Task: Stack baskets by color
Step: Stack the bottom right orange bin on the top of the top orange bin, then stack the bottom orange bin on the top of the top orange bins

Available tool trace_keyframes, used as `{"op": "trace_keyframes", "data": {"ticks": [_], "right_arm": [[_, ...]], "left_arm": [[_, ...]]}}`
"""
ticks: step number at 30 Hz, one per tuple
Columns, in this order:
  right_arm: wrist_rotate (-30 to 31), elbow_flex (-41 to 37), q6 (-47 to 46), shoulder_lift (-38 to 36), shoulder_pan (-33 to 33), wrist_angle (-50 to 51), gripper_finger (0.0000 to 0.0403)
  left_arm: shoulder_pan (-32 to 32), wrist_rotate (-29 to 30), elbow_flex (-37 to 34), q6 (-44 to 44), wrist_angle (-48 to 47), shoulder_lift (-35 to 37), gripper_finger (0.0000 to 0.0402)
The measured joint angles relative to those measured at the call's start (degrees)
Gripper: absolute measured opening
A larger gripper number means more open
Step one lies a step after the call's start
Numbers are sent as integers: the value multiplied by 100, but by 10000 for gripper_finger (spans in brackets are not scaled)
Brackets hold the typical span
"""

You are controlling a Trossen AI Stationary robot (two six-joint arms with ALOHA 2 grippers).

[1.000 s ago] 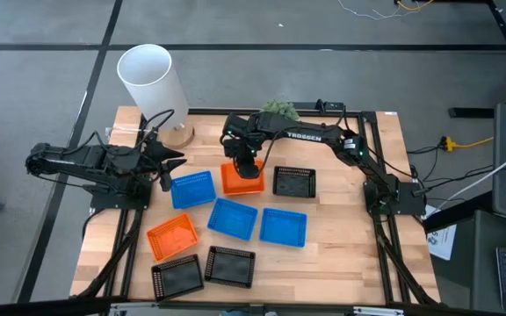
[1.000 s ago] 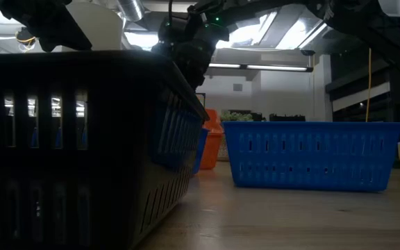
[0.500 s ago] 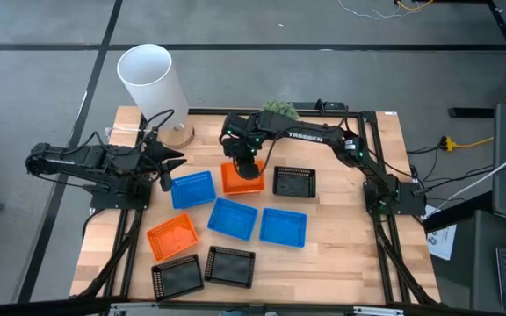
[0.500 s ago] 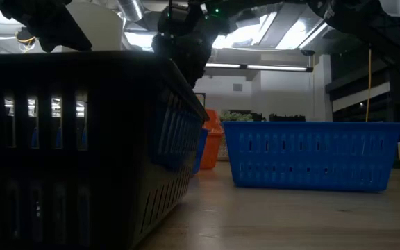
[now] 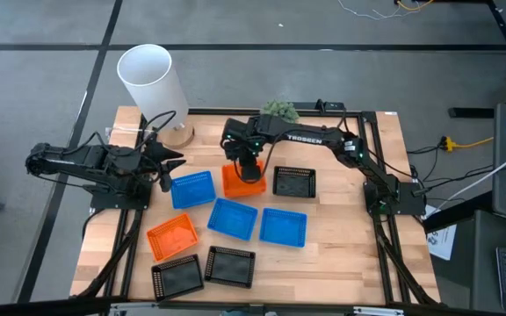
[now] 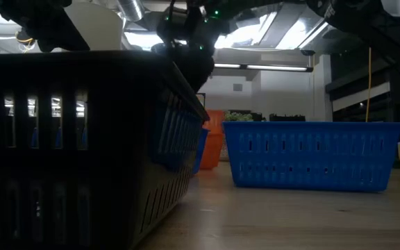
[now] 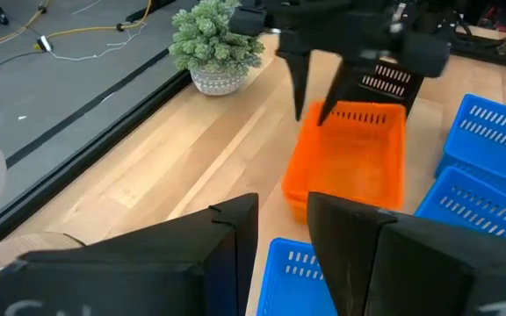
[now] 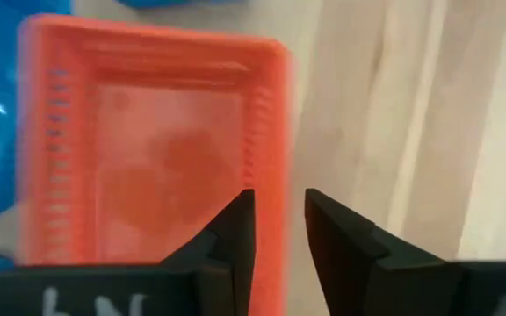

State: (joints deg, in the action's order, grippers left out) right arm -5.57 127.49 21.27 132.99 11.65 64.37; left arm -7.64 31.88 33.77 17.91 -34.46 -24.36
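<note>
The right hand [image 5: 247, 168] hangs directly over the orange basket [image 5: 241, 179] at the far middle of the surface [image 5: 341, 254], its fingers [image 8: 232, 230] spread a little and straddling one long wall of the basket, one finger inside the rim and one outside. That stance suits a pinch on the thin mesh wall, the likely way to lift a shallow tray, though the wall is not yet clamped. Just beside this hand on one side sits a black basket [image 5: 293, 182], and on the other a blue basket [image 5: 191, 189]; two more blue baskets [image 5: 233, 218] lie nearer the front edge, side by side. A second orange basket [image 5: 172, 236], the probable destination for stacking, rests well away from the right hand toward the front left, next to two black ones [image 5: 177, 276]. The left hand [image 5: 163, 162] waits at the left side, just beside the blue basket, its fingers slightly parted and holding nothing.
</note>
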Motion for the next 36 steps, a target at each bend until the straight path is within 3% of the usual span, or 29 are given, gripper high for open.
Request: {"op": "trace_keyframes", "data": {"ticks": [13, 17, 21, 24, 31, 36], "right_arm": [[60, -6, -237, 0, -53, -124, 100], [45, 372, -497, 2, -221, 745, 100], [-87, 762, -1300, -7, -469, 2300, 100], [-171, 553, -1889, -193, -730, 2569, 100], [-348, 54, -1975, -652, -1486, 2575, 100], [-260, -490, -2259, -903, -2009, 2455, 100]], "left_arm": [[0, 0, -1, 5, -57, 0, 92], [-1, 0, 0, 11, -94, 0, 92], [-1, 0, -1, 14, -96, 0, 92], [0, 0, 0, 6, -96, 0, 92], [0, -34, -1, 13, -110, 0, 92], [-1, -657, -1, 82, -111, 0, 92]]}}
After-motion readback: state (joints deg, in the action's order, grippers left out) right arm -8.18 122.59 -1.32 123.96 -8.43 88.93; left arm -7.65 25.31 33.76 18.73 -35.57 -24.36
